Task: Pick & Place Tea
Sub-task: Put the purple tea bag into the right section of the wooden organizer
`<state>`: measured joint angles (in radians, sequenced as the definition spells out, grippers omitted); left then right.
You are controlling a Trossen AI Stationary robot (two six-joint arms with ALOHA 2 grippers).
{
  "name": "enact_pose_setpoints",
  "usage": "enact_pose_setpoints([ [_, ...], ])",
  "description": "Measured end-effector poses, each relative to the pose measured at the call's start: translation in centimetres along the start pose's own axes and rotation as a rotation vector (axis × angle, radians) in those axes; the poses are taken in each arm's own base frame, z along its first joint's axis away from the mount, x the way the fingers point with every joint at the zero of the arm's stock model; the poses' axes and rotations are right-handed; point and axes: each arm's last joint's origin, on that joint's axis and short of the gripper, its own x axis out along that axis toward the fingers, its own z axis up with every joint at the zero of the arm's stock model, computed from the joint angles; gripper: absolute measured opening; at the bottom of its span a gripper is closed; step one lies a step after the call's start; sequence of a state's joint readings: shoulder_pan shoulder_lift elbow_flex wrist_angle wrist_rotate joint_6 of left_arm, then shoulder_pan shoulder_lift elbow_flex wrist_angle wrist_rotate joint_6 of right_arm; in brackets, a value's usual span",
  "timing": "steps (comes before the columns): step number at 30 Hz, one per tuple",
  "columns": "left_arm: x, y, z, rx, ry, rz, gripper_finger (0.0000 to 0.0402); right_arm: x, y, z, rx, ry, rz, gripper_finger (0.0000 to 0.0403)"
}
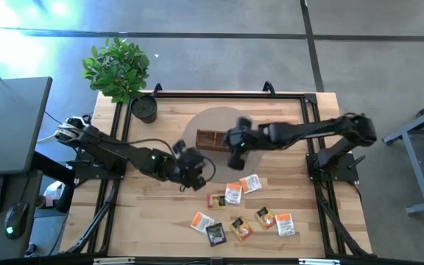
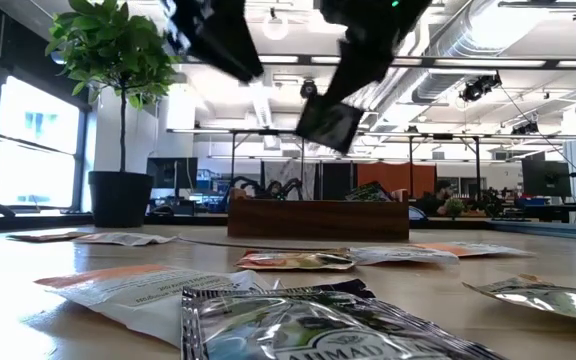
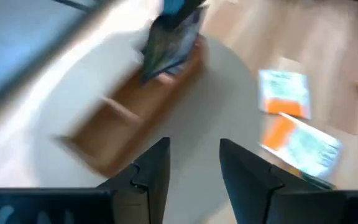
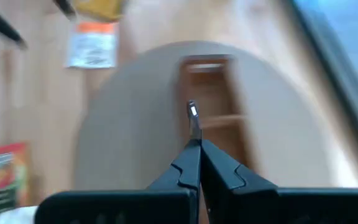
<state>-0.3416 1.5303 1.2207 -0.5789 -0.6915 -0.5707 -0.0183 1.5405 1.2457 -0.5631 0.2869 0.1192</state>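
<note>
My right gripper point(image 4: 194, 142) is shut on a dark tea packet point(image 2: 330, 122). It hangs over the long wooden tray point(image 1: 208, 140), which stands on a round grey mat point(image 1: 223, 118). In the left wrist view the same packet point(image 3: 169, 40) hangs above the tray point(image 3: 135, 112). My left gripper point(image 3: 194, 146) is open and holds nothing. It is raised above the table to the near left of the tray point(image 1: 196, 175). Several other tea packets point(image 1: 234, 213) lie flat on the table nearer the front edge. My right gripper pinches the dark packet's upper end point(image 2: 353, 88) between its two fingers, which slant down from above. In its own wrist view the packet shows edge-on point(image 4: 193, 119) just past the fingertips. The packet hangs tilted below the fingers, clear of the tray and the table.
A potted plant point(image 1: 116, 70) in a black pot point(image 1: 144, 108) stands at the table's far left corner. A packet's top point(image 2: 368, 192) sticks up out of the tray. Black rails point(image 1: 311, 110) run along the table's edges.
</note>
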Motion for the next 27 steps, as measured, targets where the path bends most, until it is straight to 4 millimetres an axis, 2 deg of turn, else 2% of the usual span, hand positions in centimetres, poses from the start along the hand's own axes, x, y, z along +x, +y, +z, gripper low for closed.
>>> enact_pose_setpoints([
  [1,-0.4,0.1,0.5,0.016,-0.010,0.025,0.0136,-0.9,-0.9,0.0,0.016,-0.001,-0.026,0.0001],
  [4,-1.8,0.7,1.6,0.054,-0.015,0.085,0.0136,-1.9,-2.9,-0.9,0.067,-0.043,-0.075,0.0001],
  [7,-2.8,1.6,3.0,0.048,-0.041,0.138,0.0136,-1.4,-4.3,-3.2,0.127,-0.101,-0.051,0.0001],
  [10,-3.3,2.7,3.2,0.090,-0.009,0.202,0.0136,-0.2,-5.2,-6.0,0.184,-0.242,-0.012,0.0001],
  [13,-3.8,4.2,3.9,0.066,-0.001,0.219,0.0136,0.5,-5.6,-8.4,0.250,-0.438,0.070,0.0001],
  [16,-4.3,5.4,4.0,0.050,0.022,0.208,0.0136,1.0,-5.5,-10.8,0.258,-0.549,0.171,0.0001],
  [19,-4.7,6.4,4.1,0.036,0.032,0.204,0.0136,1.8,-5.3,-13.4,0.314,-0.581,0.189,0.0001],
  [23,-5.2,7.8,4.2,0.028,0.036,0.240,0.0136,2.7,-5.3,-16.1,0.392,-0.579,0.129,0.0000],
  [27,-5.2,8.9,4.3,0.011,0.030,0.285,0.0136,3.2,-5.3,-16.9,0.396,-0.597,0.115,0.0000],
])
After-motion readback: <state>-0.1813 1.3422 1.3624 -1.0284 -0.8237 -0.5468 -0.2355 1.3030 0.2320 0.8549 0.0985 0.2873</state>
